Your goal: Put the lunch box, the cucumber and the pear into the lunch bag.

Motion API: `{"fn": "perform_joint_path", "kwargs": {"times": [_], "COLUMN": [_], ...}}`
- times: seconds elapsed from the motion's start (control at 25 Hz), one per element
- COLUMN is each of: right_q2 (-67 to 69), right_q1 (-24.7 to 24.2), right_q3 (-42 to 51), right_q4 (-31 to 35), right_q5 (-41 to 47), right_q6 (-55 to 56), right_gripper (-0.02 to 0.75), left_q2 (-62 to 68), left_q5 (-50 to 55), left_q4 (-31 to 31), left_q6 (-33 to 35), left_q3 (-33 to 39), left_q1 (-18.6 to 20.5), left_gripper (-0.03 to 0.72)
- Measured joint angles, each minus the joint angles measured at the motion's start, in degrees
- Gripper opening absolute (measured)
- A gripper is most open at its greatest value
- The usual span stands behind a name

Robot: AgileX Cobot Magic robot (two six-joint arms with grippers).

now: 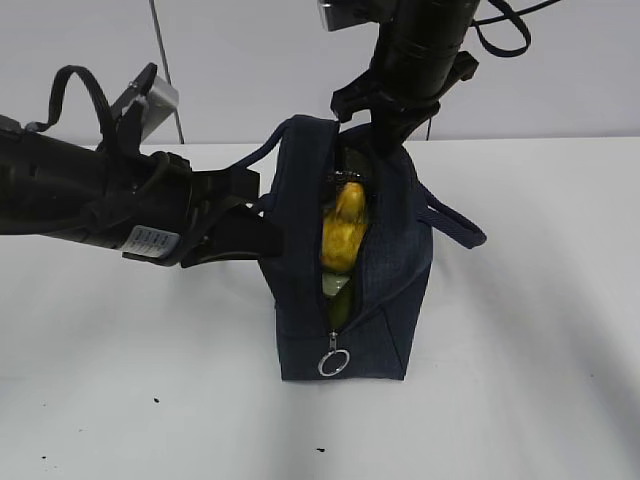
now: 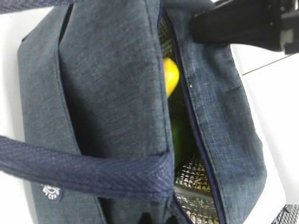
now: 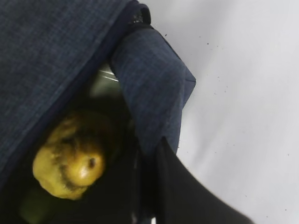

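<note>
Exterior view: the lunch bag point(image 1: 345, 270) stands unzipped, the pear point(image 1: 344, 238) in its mouth above the cucumber point(image 1: 338, 305). Soft fabric sags — best gripped at the rim. Left gripper point(image 1: 240, 225) presses the bag's left wall, right gripper point(image 1: 385, 130) its far rim — both jaws shut.

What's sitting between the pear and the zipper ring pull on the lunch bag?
In the exterior view, the cucumber shows as a green sliver in the open slot of the lunch bag, below the pear and above the ring pull.
</note>
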Motion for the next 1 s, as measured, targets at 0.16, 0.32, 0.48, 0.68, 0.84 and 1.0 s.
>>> {"fn": "perform_joint_path", "kwargs": {"times": [0.16, 0.32, 0.48, 0.68, 0.84, 1.0], "right_q2": [0.00, 0.00, 0.00, 0.00, -0.29, -3.53], "right_q1": [0.00, 0.00, 0.00, 0.00, 0.00, 0.00], "right_q3": [0.00, 0.00, 0.00, 0.00, 0.00, 0.00], "right_q4": [0.00, 0.86, 3.64, 4.28, 4.27, 3.67], "right_q5": [0.01, 0.01, -0.32, -0.40, -0.40, -0.44], "right_q6": [0.00, 0.00, 0.00, 0.00, -0.53, -0.81], "right_gripper": [0.029, 0.052, 0.221, 0.481, 0.515, 0.519], "left_q2": [0.00, 0.00, 0.00, 0.00, 0.00, 0.00], "left_q5": [-0.06, 0.87, 1.72, 2.36, 2.68, 3.32], "left_q4": [-0.05, -0.05, 1.30, 5.97, 7.72, 7.44], "left_q6": [0.00, 0.00, 0.00, 0.00, 0.44, 1.90], "left_q3": [0.00, 0.00, 0.00, 0.00, 0.00, 0.00], "left_q1": [-0.02, -0.02, -0.02, -0.02, -0.02, -0.02], "left_gripper": [-0.015, 0.008, 0.111, 0.356, 0.437, 0.447]}}
